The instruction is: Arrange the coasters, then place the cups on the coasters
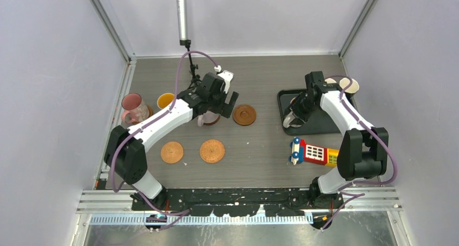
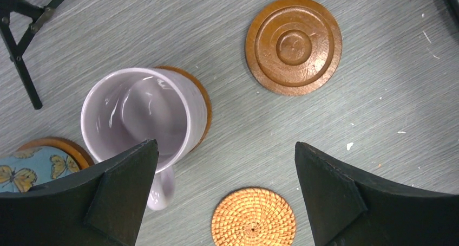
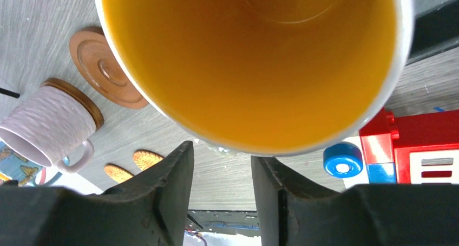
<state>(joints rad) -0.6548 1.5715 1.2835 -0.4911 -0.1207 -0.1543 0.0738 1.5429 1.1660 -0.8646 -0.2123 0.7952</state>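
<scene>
Lilac cup (image 2: 143, 113) stood on a dark coaster (image 2: 203, 102), the left hand (image 2: 224, 146) spread wide above it, touching nothing. The right hand (image 3: 221, 151) sat at the rim of the white, orange-lined cup (image 3: 243, 56) by the left edge of the black tray (image 1: 325, 128) — fingers narrowly parted, grip undeterminable. A ringed coaster (image 2: 293, 45) lay bare; open table (image 1: 265, 135) separated it from the tray.

Grey table (image 1: 260, 140): coasters (image 1: 211, 151), tray (image 1: 319, 125), toy (image 1: 314, 151).

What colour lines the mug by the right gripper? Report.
Orange inside the white mug; right wrist view.
</scene>
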